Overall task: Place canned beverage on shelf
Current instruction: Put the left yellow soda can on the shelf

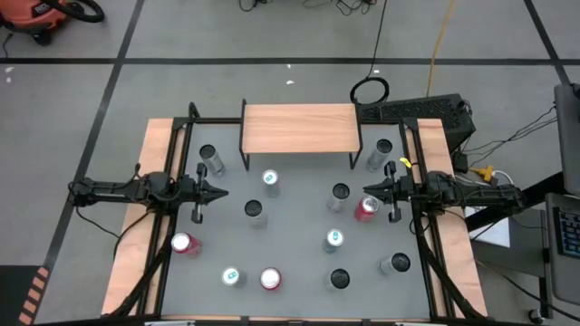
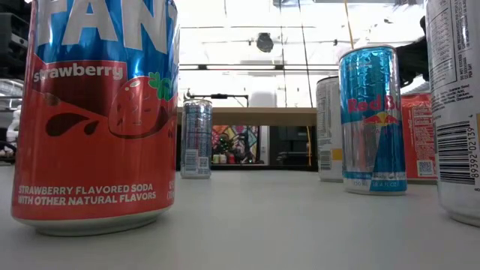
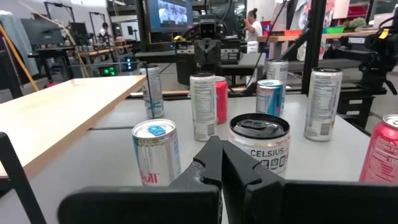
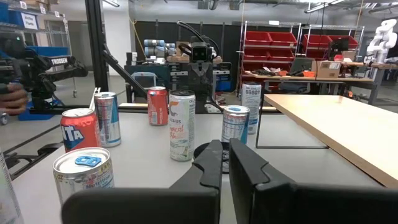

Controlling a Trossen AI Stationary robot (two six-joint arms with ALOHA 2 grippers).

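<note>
here, the shelf (image 1: 299,127): pale wooden top on thin black legs

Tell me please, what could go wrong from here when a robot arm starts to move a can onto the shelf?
1. The cans stand close together. The red can sits right beside the right gripper, with a dark-topped can next to it, so a reach there could knock one over.
2. Both grippers are shut; the left gripper must open before any grasp, or it may push a can away.
3. The shelf is raised on thin legs, so a can carried low might hit its edge.
</note>
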